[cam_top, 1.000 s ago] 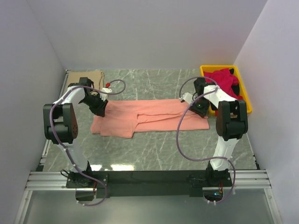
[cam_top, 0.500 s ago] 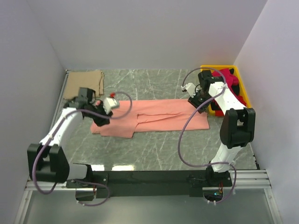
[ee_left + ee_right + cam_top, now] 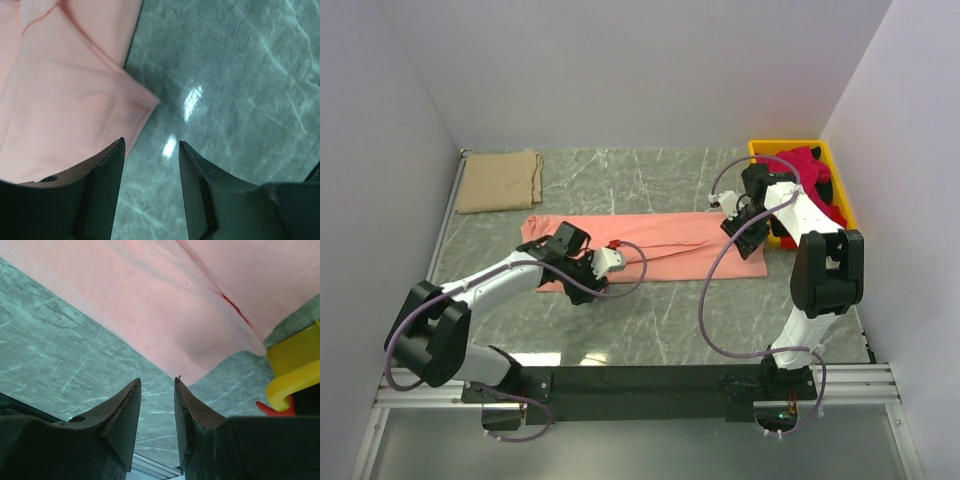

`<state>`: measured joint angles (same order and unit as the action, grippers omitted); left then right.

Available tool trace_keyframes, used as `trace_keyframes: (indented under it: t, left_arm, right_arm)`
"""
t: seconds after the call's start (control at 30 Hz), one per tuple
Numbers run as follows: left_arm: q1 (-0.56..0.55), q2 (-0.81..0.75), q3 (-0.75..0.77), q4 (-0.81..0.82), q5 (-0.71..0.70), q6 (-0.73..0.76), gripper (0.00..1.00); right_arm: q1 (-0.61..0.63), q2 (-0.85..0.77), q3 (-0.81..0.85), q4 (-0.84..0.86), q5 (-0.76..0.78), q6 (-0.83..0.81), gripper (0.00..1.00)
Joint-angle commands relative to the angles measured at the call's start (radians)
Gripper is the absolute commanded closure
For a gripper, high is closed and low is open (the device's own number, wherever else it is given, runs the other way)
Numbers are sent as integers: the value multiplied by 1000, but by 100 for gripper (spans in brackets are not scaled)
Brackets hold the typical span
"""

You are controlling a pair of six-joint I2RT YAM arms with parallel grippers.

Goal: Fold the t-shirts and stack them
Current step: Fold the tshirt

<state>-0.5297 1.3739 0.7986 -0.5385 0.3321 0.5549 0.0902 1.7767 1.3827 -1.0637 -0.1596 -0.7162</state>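
A salmon-pink t-shirt (image 3: 660, 245), folded into a long strip, lies across the middle of the table. A tan-beige t-shirt (image 3: 500, 180) lies folded at the back left. Crimson-red t-shirts (image 3: 805, 170) are heaped in the yellow bin. My left gripper (image 3: 578, 264) is open and empty, low over the pink shirt's near left part. In the left wrist view a corner of the pink shirt (image 3: 65, 95) lies just ahead of the left gripper (image 3: 150, 142). My right gripper (image 3: 742, 216) is nearly closed and empty over the shirt's right end. In the right wrist view the shirt's hem (image 3: 175, 305) lies just ahead of it (image 3: 157, 380).
The yellow plastic bin (image 3: 840, 185) stands at the back right against the wall, and its rim (image 3: 295, 372) shows close to the right gripper in the right wrist view. Grey walls close in the table on three sides. Cables loop from both wrists over the shirt.
My left arm has swung from the shirt's far left end toward the middle, over its near edge. My right gripper has risen slightly over the shirt's right end. The shirt's left end is now uncovered.
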Motion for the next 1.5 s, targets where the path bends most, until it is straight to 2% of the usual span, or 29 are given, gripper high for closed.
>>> trace_keyframes:
  t: [0.0, 0.13, 0.27, 0.37, 0.47, 0.57, 0.6, 0.67, 0.87, 1.07, 1.27, 1.4, 1.43, 1.47]
  left_arm:
    - [-62, 31, -2, 110, -83, -116, 47]
    - [-131, 108, 5, 149, -146, -186, 47]
    - [-151, 168, 14, 187, -212, -236, 48]
    - [-158, 217, 25, 204, -260, -257, 55]
    - [-158, 243, 37, 209, -283, -271, 64]
    - [-158, 238, 51, 198, -269, -279, 80]
    - [-158, 237, 57, 190, -265, -277, 92]
    - [-158, 212, 73, 147, -236, -271, 99]
    - [-125, 113, 163, 10, -193, -201, 99]
    - [-38, 162, 293, -18, -171, -156, 99]
    - [83, 324, 476, 2, -165, -78, 99]
    - [148, 508, 638, -9, -166, -10, 99]
    - [158, 536, 699, -20, -166, -7, 95]
    - [169, 559, 730, -31, -142, -4, 79]
  right_arm:
    - [-21, -17, 1, -1, 2, 24, 60]
    - [-32, 6, 7, -1, 17, 32, 62]
    - [-40, 12, 12, -2, 19, 32, 62]
    - [-44, 16, 13, -5, 22, 26, 62]
    - [-47, 20, 21, -12, 23, 23, 62]
    - [-47, 20, 27, -15, 23, 20, 63]
    - [-47, 21, 30, -18, 22, 17, 63]
    - [-47, 23, 32, -21, 23, 15, 63]
    - [-49, 23, 36, -27, 14, 8, 66]
    - [-49, 33, 36, -21, 8, 3, 67]
    - [-47, 44, 52, -19, -4, 9, 67]
    - [-47, 53, 64, -25, -8, 11, 66]
    - [-47, 55, 67, -27, -8, 9, 65]
    - [-47, 58, 67, -28, -6, 9, 64]
